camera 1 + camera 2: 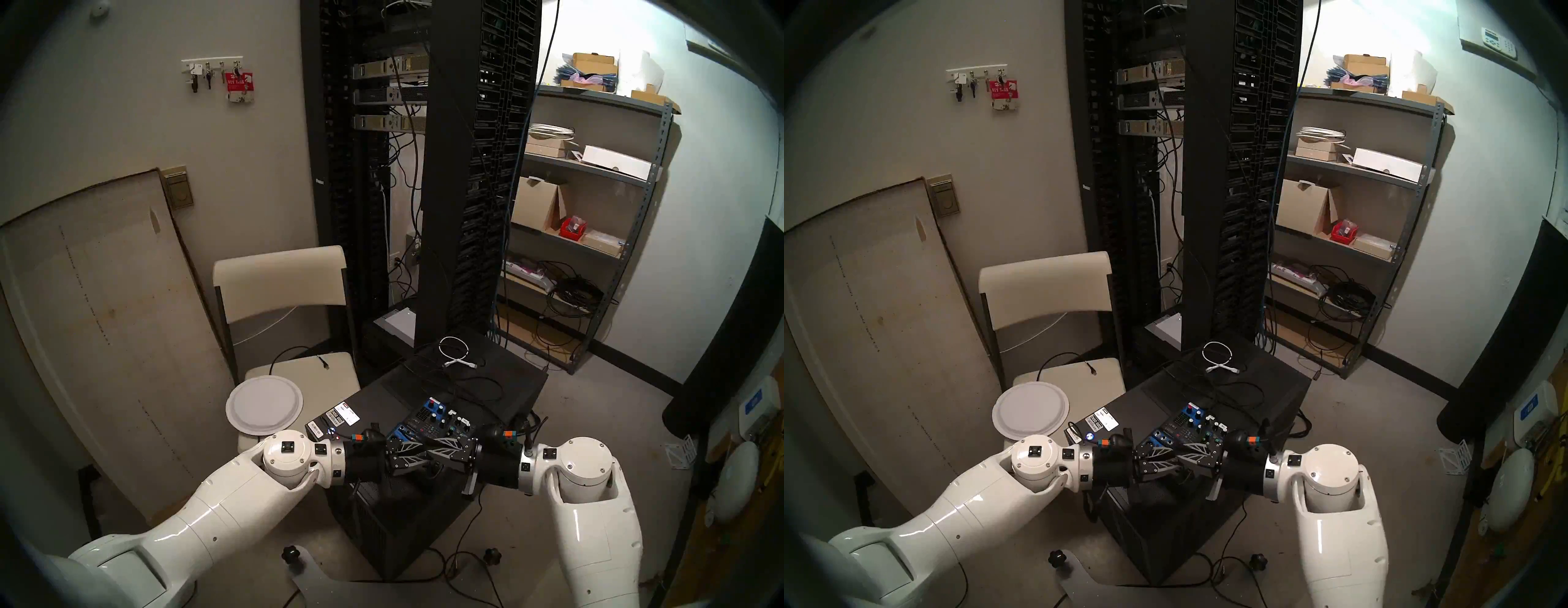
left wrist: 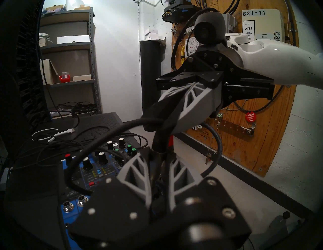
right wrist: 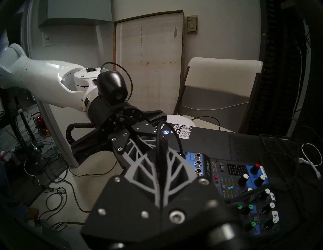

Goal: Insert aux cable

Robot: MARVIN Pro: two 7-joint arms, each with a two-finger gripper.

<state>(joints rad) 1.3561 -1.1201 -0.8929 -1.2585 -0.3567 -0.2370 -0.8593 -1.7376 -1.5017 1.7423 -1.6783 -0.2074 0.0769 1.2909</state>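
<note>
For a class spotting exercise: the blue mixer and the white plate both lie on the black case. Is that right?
Not quite. The plate lies on the chair seat, beside the case, not on it. The head view shows this. The mixer does lie on the case.

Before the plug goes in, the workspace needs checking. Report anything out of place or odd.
Loose black cables lie tangled across the black case behind the mixer, with a white cable among them; they could snag. The white plate sticks out past the chair seat's edge. Nothing looks spilled or broken.
</note>
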